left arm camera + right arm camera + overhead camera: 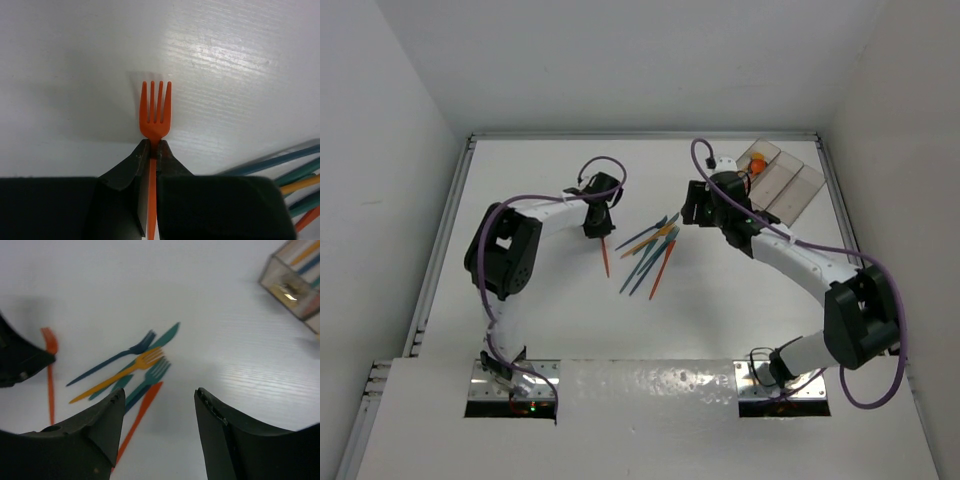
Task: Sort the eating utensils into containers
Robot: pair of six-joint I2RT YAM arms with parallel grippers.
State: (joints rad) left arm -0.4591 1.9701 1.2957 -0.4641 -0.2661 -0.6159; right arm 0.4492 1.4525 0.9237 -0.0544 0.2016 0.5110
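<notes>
Orange fork: thin plastic, four tines, slim handle; centre of left wrist view, neck pinched by left gripper.
Loose utensils: blue, teal, yellow-orange forks, teal and orange knives, fanned mid-frame on white table.
Containers: clear brownish tray, upper right.
Right gripper: jaws spread.

We note bare table from 6 to 7 o'clock of the left gripper. At its 3 o'clock: utensil pile, right gripper just beyond.
</notes>
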